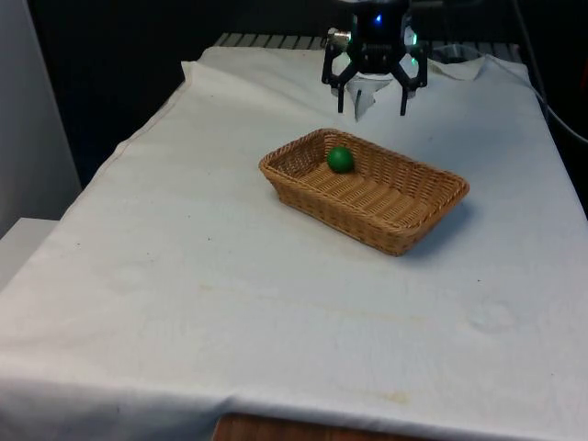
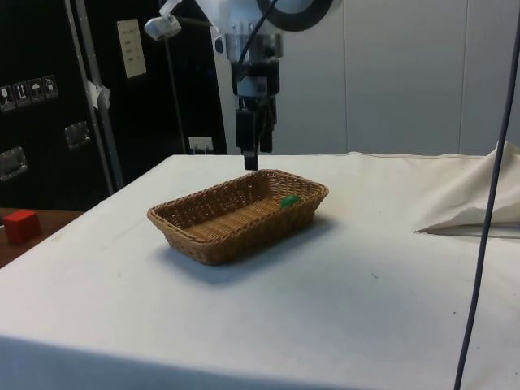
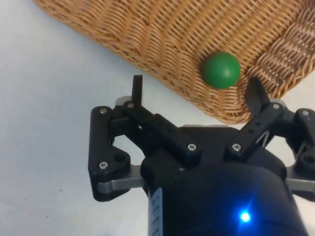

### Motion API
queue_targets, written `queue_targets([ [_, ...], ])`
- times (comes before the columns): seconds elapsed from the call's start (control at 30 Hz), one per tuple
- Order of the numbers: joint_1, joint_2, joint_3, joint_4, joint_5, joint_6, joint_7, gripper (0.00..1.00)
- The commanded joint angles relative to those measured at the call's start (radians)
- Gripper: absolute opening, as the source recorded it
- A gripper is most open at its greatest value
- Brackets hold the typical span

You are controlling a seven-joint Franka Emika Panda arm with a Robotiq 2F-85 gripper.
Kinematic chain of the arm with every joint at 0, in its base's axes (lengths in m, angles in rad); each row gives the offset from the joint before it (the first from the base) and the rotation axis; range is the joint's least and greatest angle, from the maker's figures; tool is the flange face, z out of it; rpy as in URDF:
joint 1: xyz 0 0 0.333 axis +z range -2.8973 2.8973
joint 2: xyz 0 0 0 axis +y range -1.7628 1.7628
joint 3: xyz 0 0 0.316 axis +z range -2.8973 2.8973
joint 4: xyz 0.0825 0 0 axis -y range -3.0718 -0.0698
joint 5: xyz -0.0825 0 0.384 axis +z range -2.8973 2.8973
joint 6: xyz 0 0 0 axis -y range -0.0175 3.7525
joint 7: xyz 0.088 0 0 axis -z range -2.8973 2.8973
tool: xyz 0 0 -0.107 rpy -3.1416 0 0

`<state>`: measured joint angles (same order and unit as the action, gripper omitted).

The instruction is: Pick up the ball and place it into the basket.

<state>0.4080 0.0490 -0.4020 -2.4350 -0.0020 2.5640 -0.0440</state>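
A green ball [image 1: 340, 159] lies inside the woven wicker basket [image 1: 413, 230], in the corner nearest the robot. In the side view the ball [image 2: 289, 200] peeks over the basket's rim [image 2: 203, 244]. My gripper [image 1: 371, 108] hangs open above the cloth just beyond that corner of the basket, with nothing between its fingers. From the side, the gripper [image 2: 251, 162] hovers a little above the basket's far rim. The wrist view has the ball [image 3: 222, 70] resting against the basket wall [image 3: 147, 44], just past the spread fingers of the gripper [image 3: 197, 91].
A white cloth [image 1: 184, 276] covers the table. A bunched fold of cloth [image 2: 479, 203] lies at the side view's right, with a dark cable [image 2: 487, 203] hanging in front of it. A small red box [image 2: 21, 224] sits off the table.
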Motion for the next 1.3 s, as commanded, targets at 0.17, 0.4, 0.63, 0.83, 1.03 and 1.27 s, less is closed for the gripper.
queue_targets([
  [0.17, -0.002, -0.038, -0.006, -0.007, -0.034, -0.028, 0.021, 1.0],
  [0.4, -0.003, -0.073, -0.005, -0.001, -0.052, -0.067, 0.037, 1.0],
  [0.63, -0.004, -0.111, -0.004, 0.013, -0.076, -0.125, 0.067, 1.0],
  [0.83, -0.005, -0.131, -0.006, 0.024, -0.075, -0.168, 0.083, 1.0],
  [1.03, -0.004, -0.146, -0.006, 0.039, -0.08, -0.212, 0.101, 1.0],
  [1.27, -0.001, -0.149, -0.008, 0.047, -0.069, -0.23, 0.099, 1.0],
])
